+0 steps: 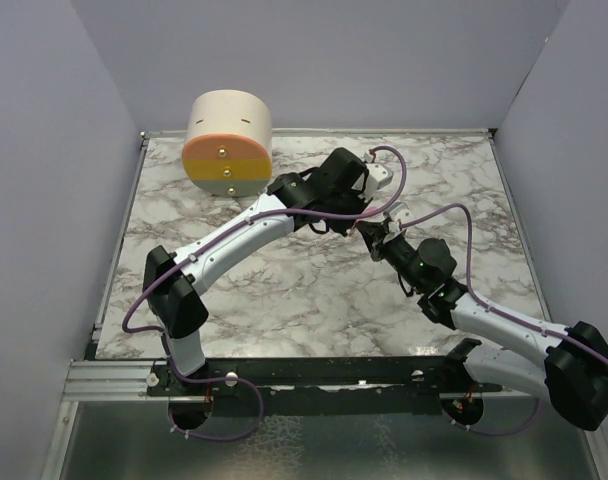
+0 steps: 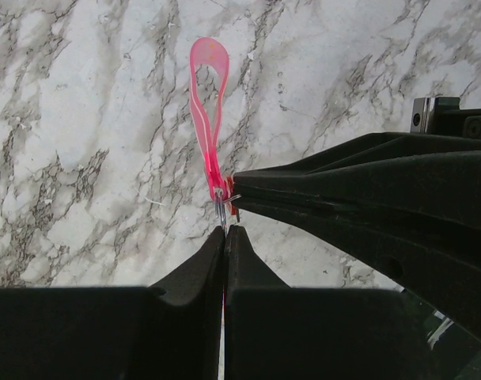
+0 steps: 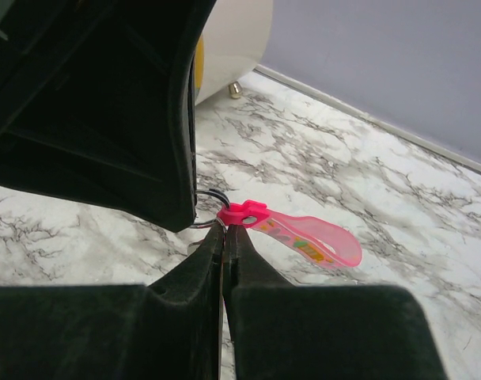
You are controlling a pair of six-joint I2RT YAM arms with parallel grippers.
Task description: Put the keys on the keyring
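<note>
The keyring is a thin dark metal ring (image 3: 211,197) with a bright-pink strip (image 2: 207,103) looping away from it over the marble. My left gripper (image 2: 225,229) is shut on the ring, seen in the right wrist view as the big black shape (image 3: 106,103) at upper left. My right gripper (image 3: 225,227) is shut too, its tips right at the ring, pinching the small red key (image 3: 245,211) with a hole. In the left wrist view the key (image 2: 235,209) shows as a red sliver at the right gripper's tip. From above, both grippers (image 1: 364,228) meet mid-table.
A cream and orange cylindrical box (image 1: 227,140) stands at the back left, also in the right wrist view (image 3: 229,39). The marble tabletop (image 1: 284,290) is walled by purple panels. A metal rail (image 1: 114,378) runs along the near edge.
</note>
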